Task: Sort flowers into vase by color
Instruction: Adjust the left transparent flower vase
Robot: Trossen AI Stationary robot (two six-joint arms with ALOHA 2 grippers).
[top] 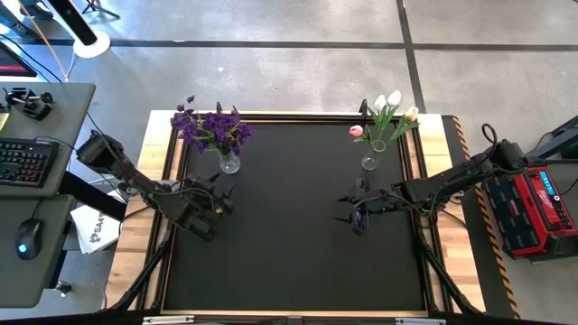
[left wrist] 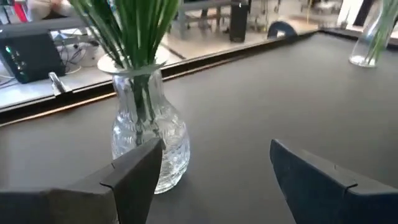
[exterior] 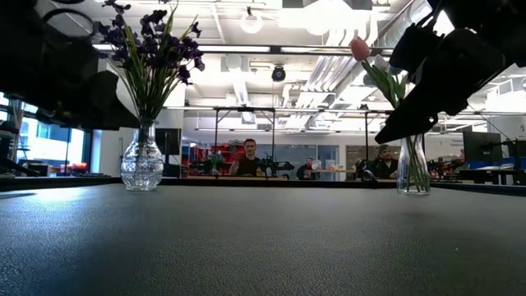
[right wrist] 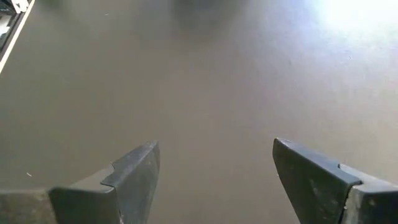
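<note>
floor: grey concrete | desk: left | ceiling lights: bright

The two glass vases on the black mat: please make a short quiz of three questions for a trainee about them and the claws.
1. True or false: the left claw holds a flower.
2. Which vase holds the purple flowers? A) the vase near the left arm B) the vase near the right arm
3. Fill in: the tulips are white and ____.

Key:
1. False; both the left and right claw are open and empty.
2. A.
3. Pink.
</note>
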